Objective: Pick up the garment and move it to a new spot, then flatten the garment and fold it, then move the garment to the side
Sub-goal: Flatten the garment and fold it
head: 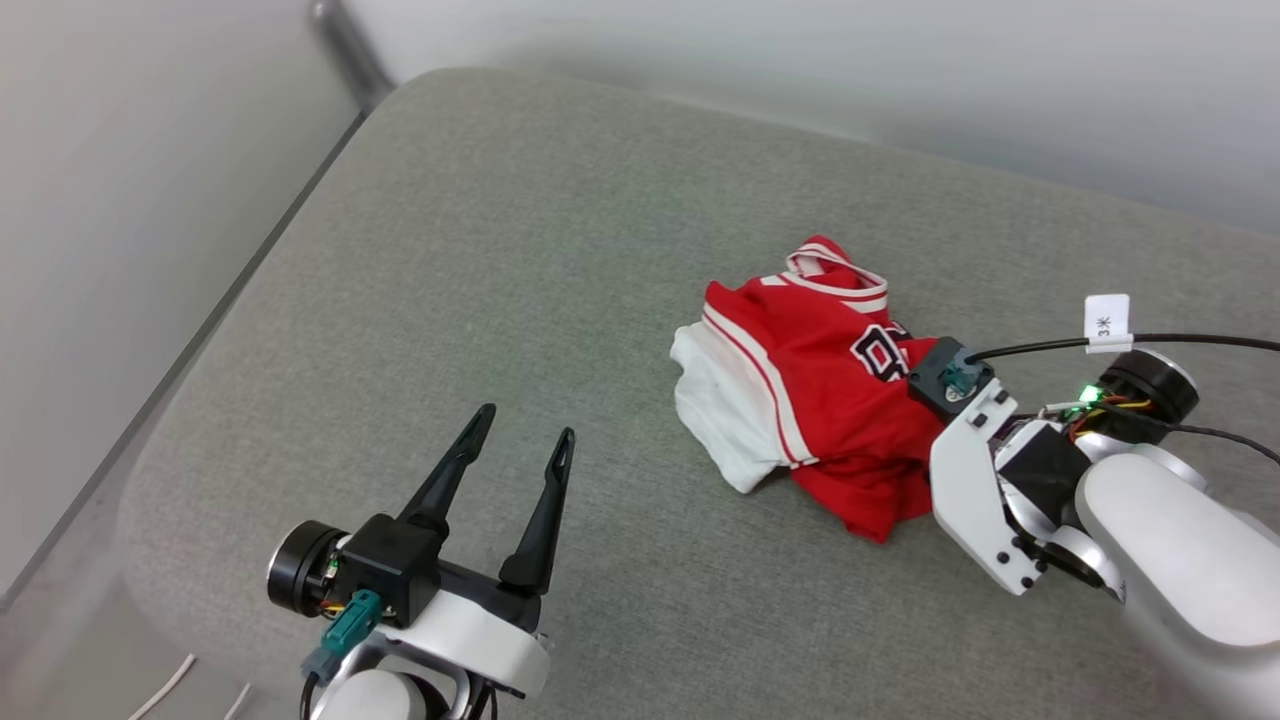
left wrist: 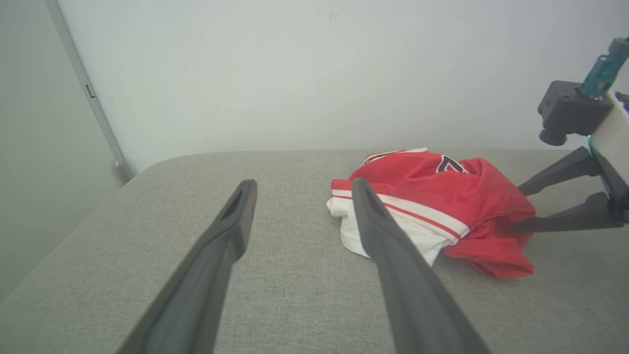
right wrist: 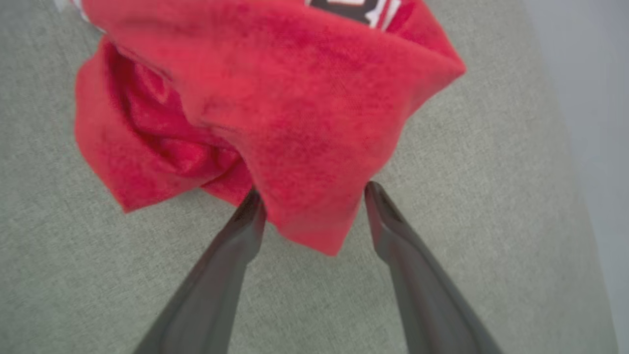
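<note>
The garment [head: 800, 400] lies crumpled in a heap on the grey cushion, red with a white sleeve and striped trim on its left side. My right gripper [right wrist: 313, 188] is open, its two fingers set either side of a hanging red fold of the garment [right wrist: 295, 98]. In the left wrist view the right gripper [left wrist: 518, 207] has its tips at the right edge of the garment [left wrist: 442, 196]. The right wrist [head: 965, 440] hides those fingers in the head view. My left gripper [head: 527, 422] stands open and empty over bare cushion, well left of the heap.
The grey cushion [head: 500, 250] ends at a rounded edge on the left, with a pale wall and a metal pole [head: 340, 40] beyond. A black cable with a white tag [head: 1107, 320] runs above the right arm. White cords [head: 165, 690] lie at the lower left.
</note>
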